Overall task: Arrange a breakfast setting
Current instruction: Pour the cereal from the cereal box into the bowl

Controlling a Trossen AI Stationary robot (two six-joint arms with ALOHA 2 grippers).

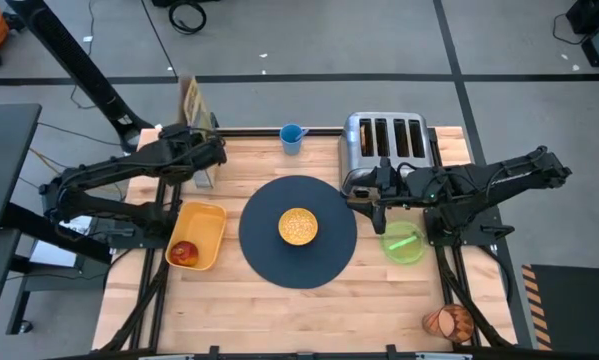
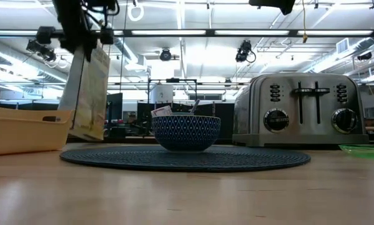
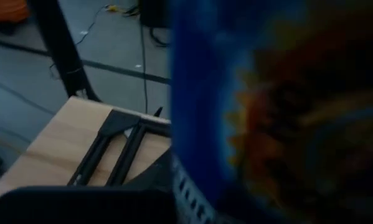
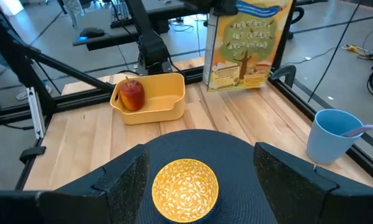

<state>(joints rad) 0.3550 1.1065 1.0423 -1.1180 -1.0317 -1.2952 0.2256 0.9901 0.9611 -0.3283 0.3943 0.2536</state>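
Left gripper (image 1: 201,150): at the back-left of the table, right up at the top of the cereal box (image 1: 192,103). Its wrist view is mostly filled with blurry box print. Can't tell whether it's actually clamped on yet.
Box: roughly upright near the table's back edge, behind the tray (image 1: 207,222). From the low view I can't tell whether its bottom touches the wood.
Right gripper (image 1: 378,203): hanging wide open with nothing in it, over the right rim of the mat (image 1: 269,250) and just in front of the toaster (image 1: 384,140). Its camera looks across the mat toward the tray and box.
Mat: big dark round one, flat in the middle of the table.
Bowl (image 1: 299,227): sits about dead centre on the mat. It's yellow inside and has a blue pattern outside in the low view.
Apple (image 1: 184,252): red, in the near end of the yellow tray, left of the mat.
Plate (image 1: 403,243): see-through green, on the wood just right of the mat, under the right arm.
Cup (image 1: 449,322): orange-brown, off at the near right corner, well apart from everything else.
Blue cup (image 1: 292,137): at the back edge between box and toaster, with something spoon-like poking out of it.
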